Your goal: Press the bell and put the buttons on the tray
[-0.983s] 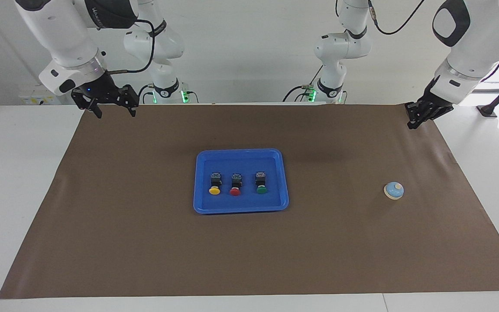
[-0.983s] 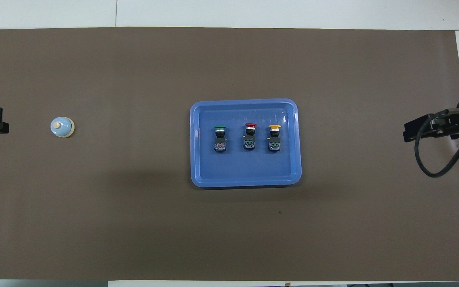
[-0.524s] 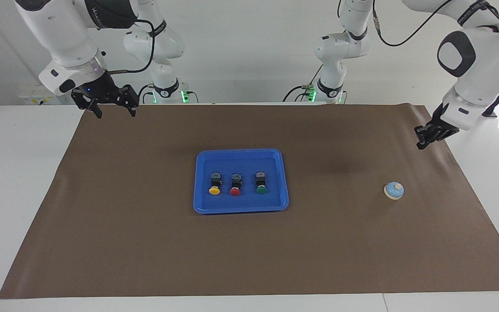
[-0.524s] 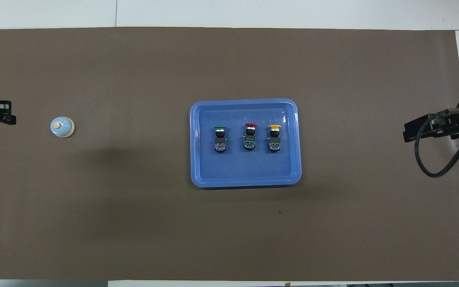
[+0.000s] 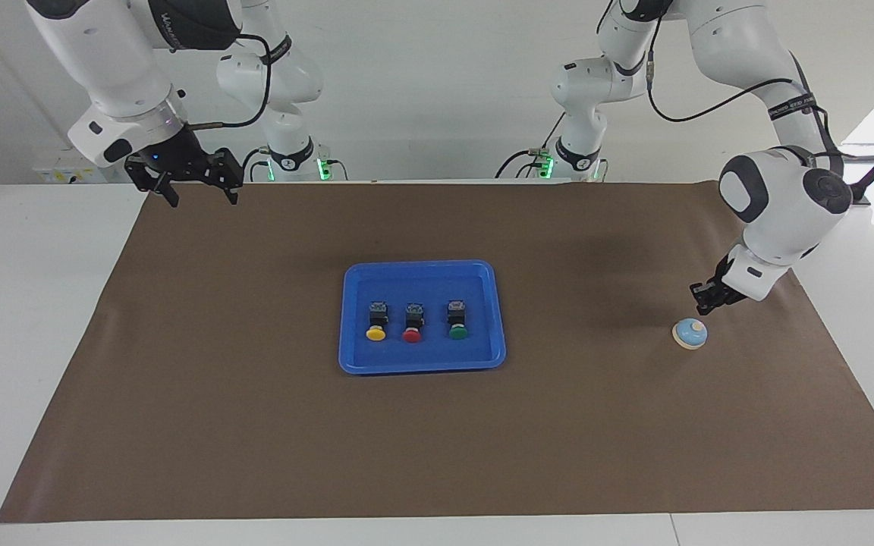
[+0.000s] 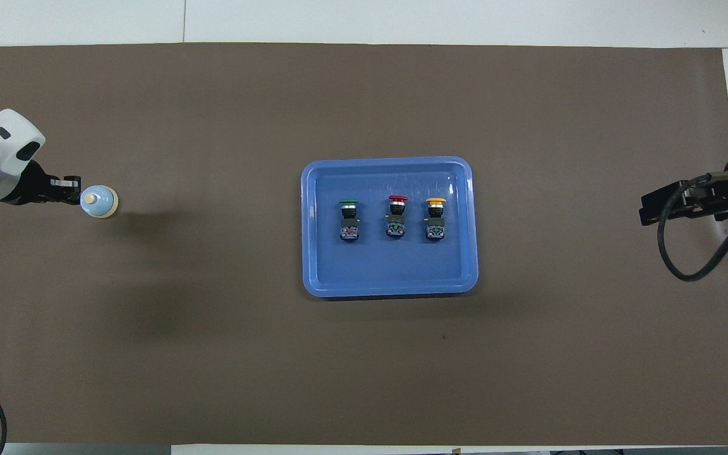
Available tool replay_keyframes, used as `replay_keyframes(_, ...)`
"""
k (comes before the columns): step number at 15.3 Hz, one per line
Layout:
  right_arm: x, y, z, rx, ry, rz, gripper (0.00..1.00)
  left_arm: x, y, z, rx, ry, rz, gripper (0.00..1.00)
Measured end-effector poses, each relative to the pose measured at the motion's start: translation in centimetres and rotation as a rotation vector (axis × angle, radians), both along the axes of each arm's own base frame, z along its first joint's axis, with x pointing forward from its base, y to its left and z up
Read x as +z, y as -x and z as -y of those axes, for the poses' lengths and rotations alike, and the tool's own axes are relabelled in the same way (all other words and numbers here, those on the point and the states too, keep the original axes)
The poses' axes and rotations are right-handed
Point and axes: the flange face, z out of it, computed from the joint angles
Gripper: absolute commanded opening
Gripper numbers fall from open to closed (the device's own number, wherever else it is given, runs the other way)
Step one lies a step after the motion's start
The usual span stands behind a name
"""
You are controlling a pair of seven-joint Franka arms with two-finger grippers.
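Note:
The light blue bell [image 5: 690,333] [image 6: 98,201] with its cream knob rests on the brown mat toward the left arm's end. My left gripper [image 5: 702,307] [image 6: 75,188] hangs just above the bell, shut and holding nothing. A bright blue tray [image 5: 422,362] [image 6: 389,281] lies mid-mat with three buttons in a row in it: yellow [image 5: 375,332] [image 6: 435,202], red [image 5: 412,334] [image 6: 398,199] and green [image 5: 458,331] [image 6: 349,203]. My right gripper [image 5: 194,199] [image 6: 645,213] waits open above the mat's side edge at the right arm's end.
The brown mat [image 5: 437,440] covers most of the white table. Both arm bases [image 5: 581,155] stand at the table's edge nearest the robots. A black cable [image 6: 686,253] loops off the right wrist.
The left arm has swung down and out from the mat's side edge to just above the bell. The right arm, the tray and the buttons have not moved.

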Motion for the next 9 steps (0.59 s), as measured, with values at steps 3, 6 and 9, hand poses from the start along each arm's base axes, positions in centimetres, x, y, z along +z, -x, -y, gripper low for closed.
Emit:
replay_keyframes(3, 0.0, 0.0, 0.0, 0.0, 0.0, 0.0, 1.0, -2.5, -0.2, -0.1, 0.001, -0.001, 0.003, 0.0)
replay_keyframes(6, 0.0, 0.0, 0.0, 0.0, 0.0, 0.0, 1.0, -3.3, -0.5, -0.1, -0.002, -0.002, 0.017, 0.0)
replay_keyframes(9, 0.0, 0.0, 0.0, 0.0, 0.0, 0.0, 1.0, -3.3, -0.5, -0.1, -0.005, -0.002, 0.018, 0.0)
